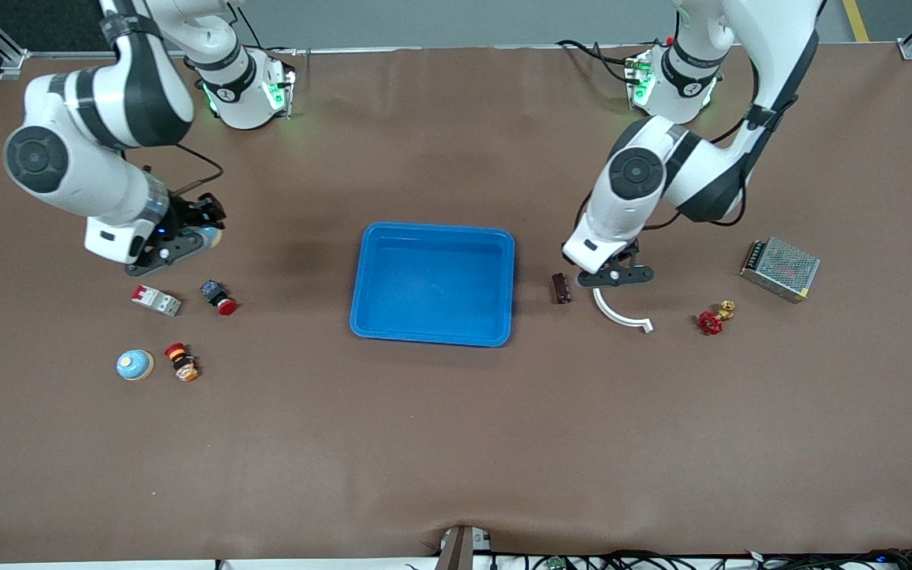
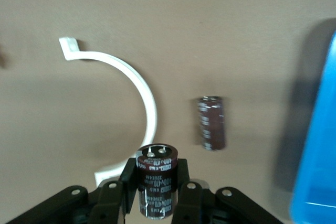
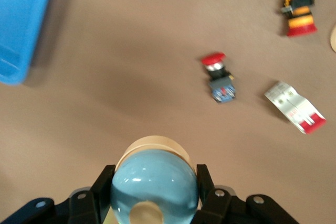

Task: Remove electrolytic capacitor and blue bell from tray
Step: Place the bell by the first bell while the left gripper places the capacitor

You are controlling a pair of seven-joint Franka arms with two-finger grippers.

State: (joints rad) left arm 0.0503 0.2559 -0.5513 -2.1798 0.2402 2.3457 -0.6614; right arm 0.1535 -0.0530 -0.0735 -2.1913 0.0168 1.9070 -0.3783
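Note:
My left gripper (image 1: 614, 276) is shut on a dark brown capacitor (image 2: 156, 182) and holds it over the table beside the blue tray (image 1: 432, 237), toward the left arm's end. A second brown capacitor (image 1: 560, 287) lies on the table next to it and also shows in the left wrist view (image 2: 211, 123). My right gripper (image 1: 189, 237) is shut on a light blue bell (image 3: 154, 184) with a tan base, over the table toward the right arm's end. A second blue bell (image 1: 134, 365) sits on the table nearer the front camera.
A white curved bracket (image 1: 621, 313) lies under the left gripper. A red valve (image 1: 712, 321) and a metal mesh box (image 1: 780, 268) lie toward the left arm's end. A breaker (image 1: 157, 300), a red push button (image 1: 218, 298) and an orange button (image 1: 182, 362) lie near the right gripper.

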